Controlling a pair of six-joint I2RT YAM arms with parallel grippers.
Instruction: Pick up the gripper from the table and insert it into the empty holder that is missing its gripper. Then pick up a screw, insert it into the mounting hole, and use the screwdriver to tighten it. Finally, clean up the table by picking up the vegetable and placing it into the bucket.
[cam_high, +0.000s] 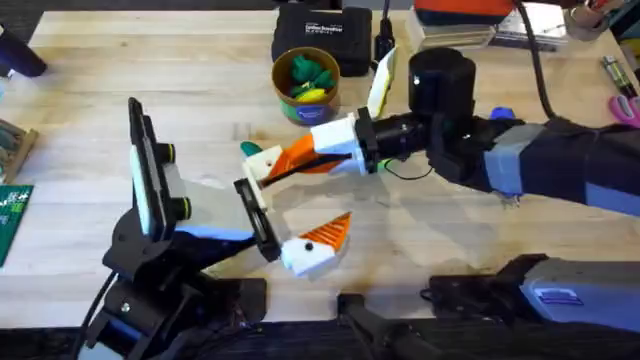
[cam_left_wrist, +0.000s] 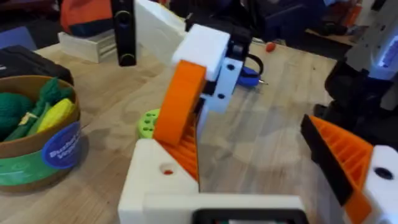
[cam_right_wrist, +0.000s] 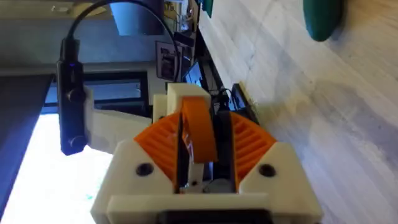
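The right gripper is reaching in from the right side of the table and is opening its 2 orange ribbed pads to let go of the orange gripper. The orange piece is sitting in the white holder at the tip of the left arm, and the left wrist view is showing its lower end resting in the holder just above a small round hole. The left gripper is standing open: 1 side is the holder with the orange gripper in it, and the other side, an orange finger on its white block, is lying well apart from it. The bucket is sitting just behind the right gripper, holding green and yellow toy pieces. The dark teal vegetable is lying on the table beside the holder. The blue screwdriver is lying on the table beyond the orange piece.
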